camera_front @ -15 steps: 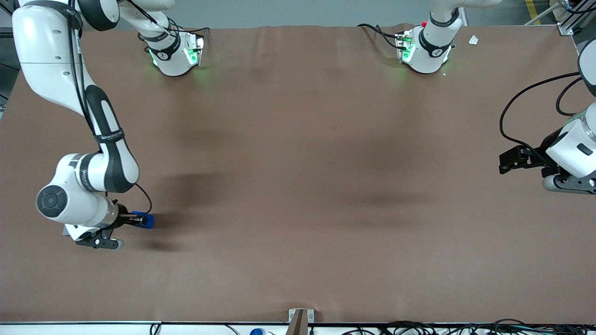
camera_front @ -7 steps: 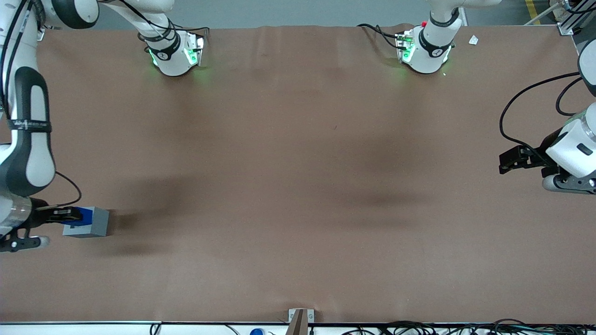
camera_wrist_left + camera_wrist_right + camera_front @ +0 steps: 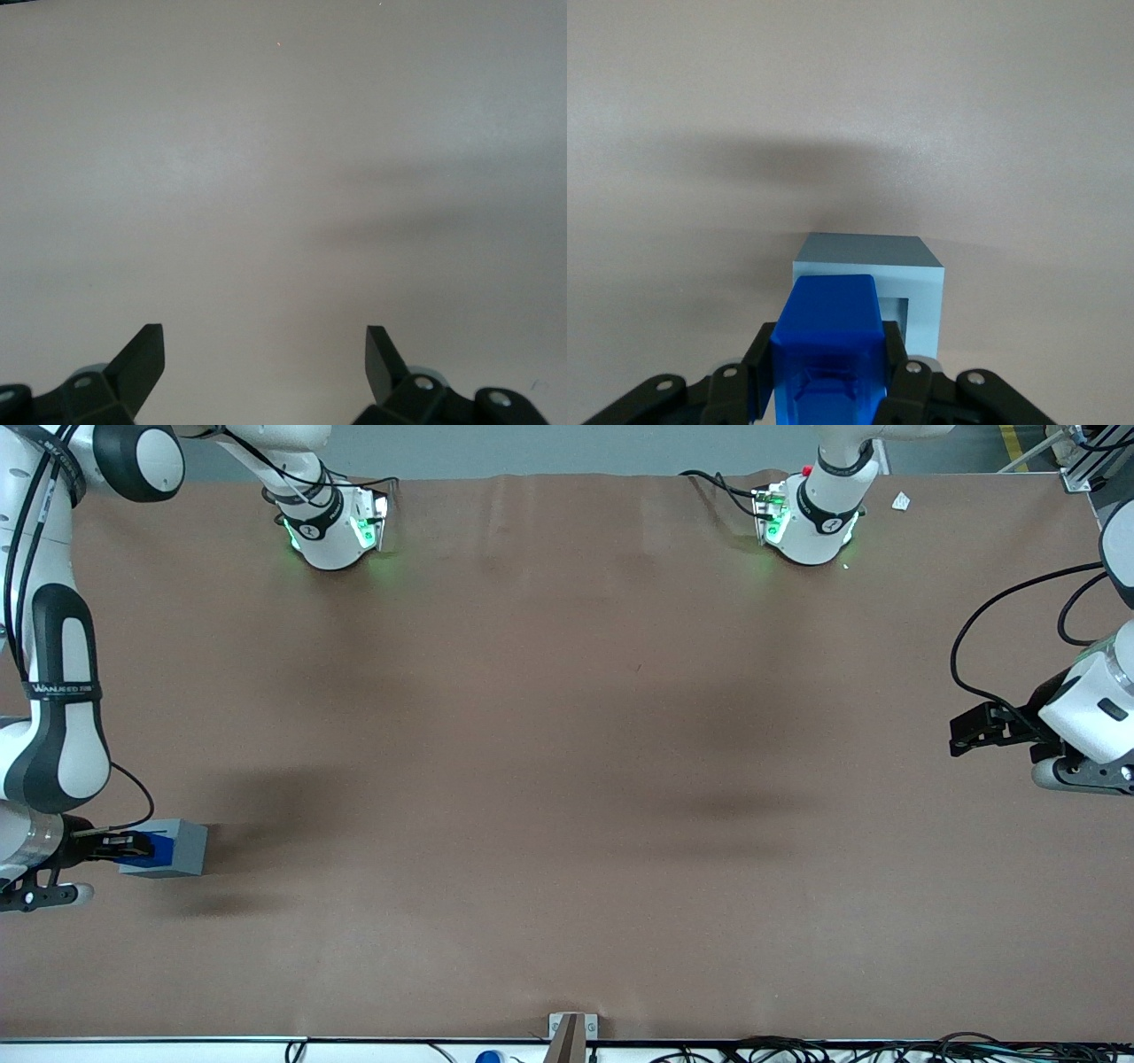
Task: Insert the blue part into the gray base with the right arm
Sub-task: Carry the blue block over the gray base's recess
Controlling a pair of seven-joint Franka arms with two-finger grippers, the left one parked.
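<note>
Brown matting (image 3: 567, 779) covers the whole table, creased slightly at the edge farthest from the front camera and dappled with soft shadows. At the working arm's end of it the gripper (image 3: 124, 845) hangs over the gray base (image 3: 182, 849), its jaws clamped on the blue part (image 3: 142, 849), one finger against each side.

The wrist view gives the closest look at that grasp: the gripper (image 3: 829, 390) has its black fingers (image 3: 897, 372) pressed flat to the two sides of the blue part (image 3: 826, 341), which fills the gap between them. Its molded face shows ribbed hollows. Past the part sits the gray base (image 3: 873, 266), and a sliver of the square recess in its top shows just beside the blue edge. Whether the part already touches the base or only overlaps it in line of sight cannot be told from here.

The front view adds what the wrist camera cannot: the right arm (image 3: 58, 717) comes down along the table's edge, a thin black cable (image 3: 137, 793) looping from wrist to gripper, and the base casts a shadow toward the table's middle. From that angle the blue part lies over the base's edge on the side toward the arm's wrist.

The parked arm's wrist camera shows only bare matting.
</note>
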